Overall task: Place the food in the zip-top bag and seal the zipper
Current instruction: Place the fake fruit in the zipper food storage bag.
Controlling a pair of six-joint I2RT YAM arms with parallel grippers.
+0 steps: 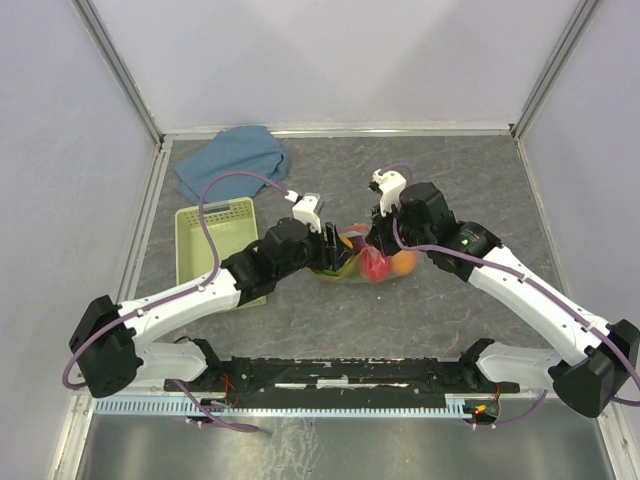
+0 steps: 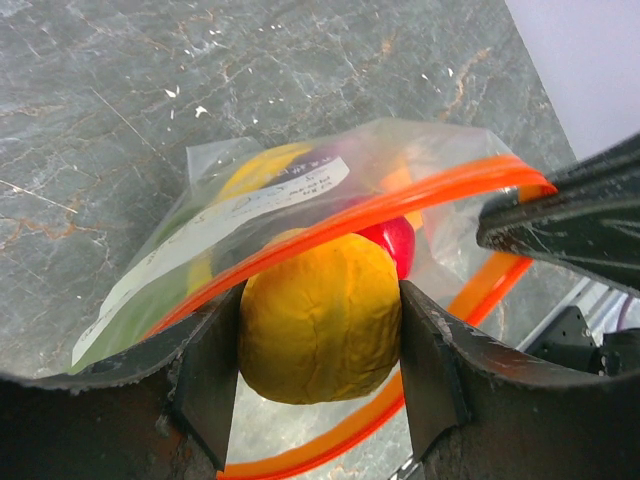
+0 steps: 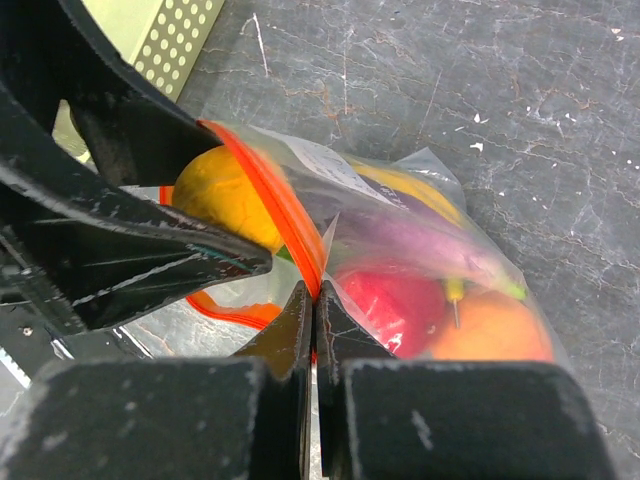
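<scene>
- While the left gripper (image 2: 320,350) clamps a yellow-orange piece of food (image 2: 318,300) at the mouth of the zip-top bag (image 2: 250,195), its fingers (image 2: 215,370) spread only as wide as the piece, letting go too early would, I judge, drop it outside onto the table (image 2: 150,80).
- The right gripper (image 3: 313,318) is pinched fully together on the bag's upper rim, on the zipper (image 3: 270,200). A slip there would likely let the mouth collapse against the piece.
- Pushing deeper could drag the light bag away from the pale green basket (image 1: 215,207).
- The bag lies on the table just beside the basket, on its right in the top view.
- It is clear and bulges with red, orange, yellow, green and purple pieces. Its orange zipper loops open, unsealed.
</scene>
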